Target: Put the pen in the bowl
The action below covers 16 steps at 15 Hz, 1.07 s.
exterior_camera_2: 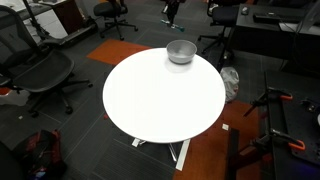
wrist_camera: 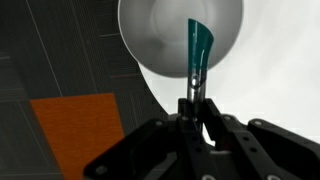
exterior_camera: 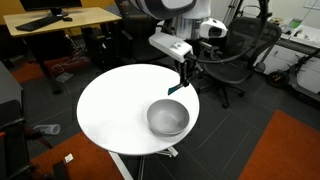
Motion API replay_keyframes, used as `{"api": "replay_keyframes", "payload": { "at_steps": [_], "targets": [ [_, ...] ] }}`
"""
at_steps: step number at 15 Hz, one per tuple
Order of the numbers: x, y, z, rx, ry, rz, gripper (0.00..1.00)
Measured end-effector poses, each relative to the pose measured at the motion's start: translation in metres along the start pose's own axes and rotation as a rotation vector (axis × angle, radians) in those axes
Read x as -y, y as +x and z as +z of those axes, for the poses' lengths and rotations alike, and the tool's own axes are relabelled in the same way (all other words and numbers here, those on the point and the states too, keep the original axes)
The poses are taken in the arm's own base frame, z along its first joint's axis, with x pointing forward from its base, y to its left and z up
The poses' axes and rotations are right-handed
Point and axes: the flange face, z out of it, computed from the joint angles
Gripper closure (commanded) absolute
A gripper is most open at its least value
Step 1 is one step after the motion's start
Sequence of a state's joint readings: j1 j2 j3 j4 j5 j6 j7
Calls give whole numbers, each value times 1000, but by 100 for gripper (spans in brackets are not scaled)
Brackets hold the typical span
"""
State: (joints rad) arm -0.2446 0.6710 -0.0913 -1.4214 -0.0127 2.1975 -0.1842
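Pinching the slim teal-tipped pen (wrist_camera: 199,45), we are seeing the gripper (wrist_camera: 195,102) grasp in wrist view, shiny round bowl (wrist_camera: 150,35) beyond.

a: where's the arm (exterior_camera: 178,12)?
b: it comes down from above at the edge of the tabletop (exterior_camera: 115,110), wrist (exterior_camera: 170,45) bent, gripper (exterior_camera: 183,78) pointing down just over that edge.
a: and the jaws?
b: in the wrist view, the fingers (wrist_camera: 186,108) are pinched tight on the pen (wrist_camera: 199,45).
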Motion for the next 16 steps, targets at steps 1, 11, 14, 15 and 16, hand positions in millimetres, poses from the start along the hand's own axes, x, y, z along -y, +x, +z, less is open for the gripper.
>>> {"api": "replay_keyframes", "payload": {
  "at_steps": [1, 11, 14, 15, 16],
  "targets": [
    [-4, -9, 7, 11, -3, 20, 95],
    [-10, -55, 68, 30, -11, 103, 55],
    [-9, -60, 74, 42, -4, 108, 35],
    [-9, -61, 75, 45, -3, 110, 27],
    [-8, -61, 76, 46, -1, 111, 19]
  ]
}}
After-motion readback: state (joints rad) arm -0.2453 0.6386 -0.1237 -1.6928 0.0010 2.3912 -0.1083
